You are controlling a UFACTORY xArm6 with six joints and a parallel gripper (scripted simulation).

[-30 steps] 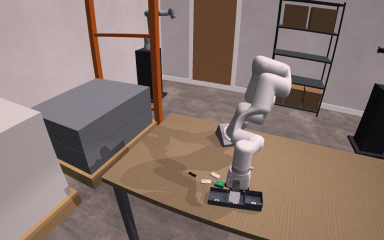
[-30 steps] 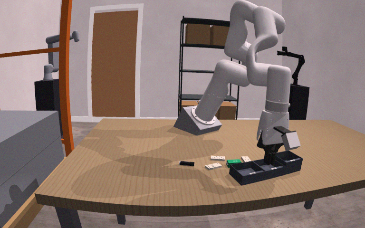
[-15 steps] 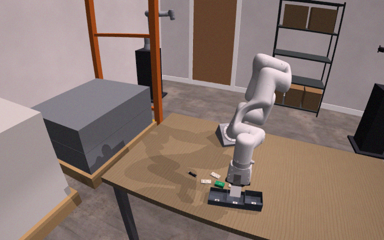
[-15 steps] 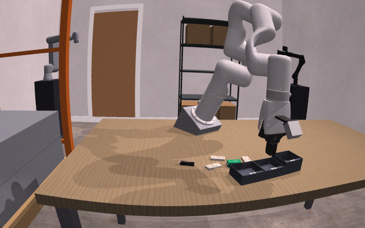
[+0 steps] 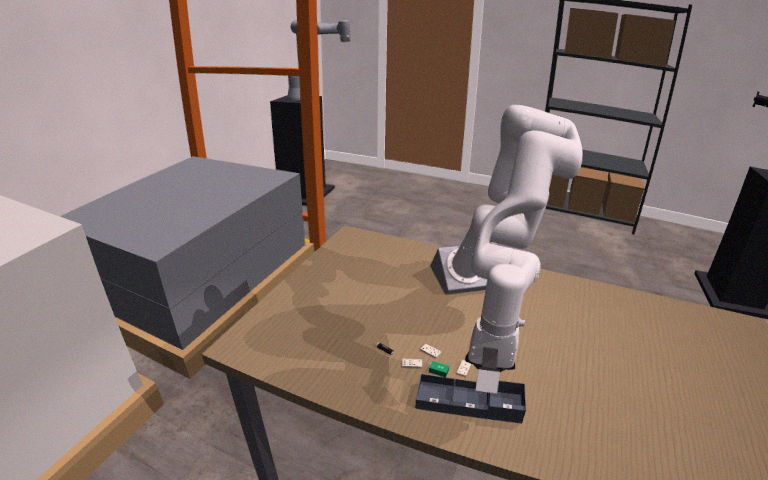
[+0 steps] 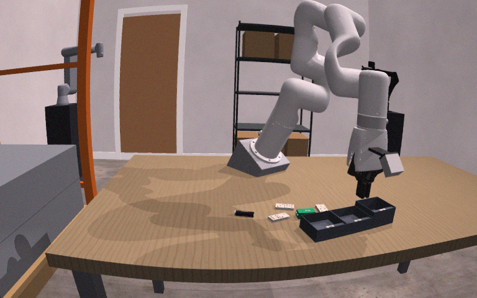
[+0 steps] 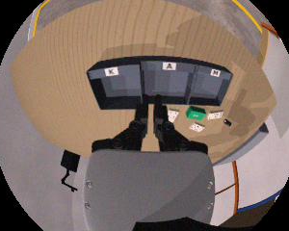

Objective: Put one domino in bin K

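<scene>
Three white dominoes lie flat on the table: one [image 5: 430, 349] [image 6: 284, 205], one [image 5: 411, 362] [image 6: 278, 216] and one [image 5: 463, 368] [image 6: 321, 207] right beside the bins. The dark row of three bins [image 5: 436, 405] [image 6: 318, 234] [image 7: 93, 80] stands near the front edge; each bin has a small label: K, A or M. All three compartments look empty. My gripper [image 6: 363, 194] [image 7: 151, 103] points straight down a little above the middle bin. Its fingers are slightly open with nothing visible between them.
A green block [image 5: 439, 368] [image 6: 305, 211] [image 7: 195, 114] lies among the dominoes, close to the bins. A small black cylinder [image 5: 384, 348] [image 6: 243, 213] lies further left. The arm's base [image 5: 456, 274] stands at the back of the table.
</scene>
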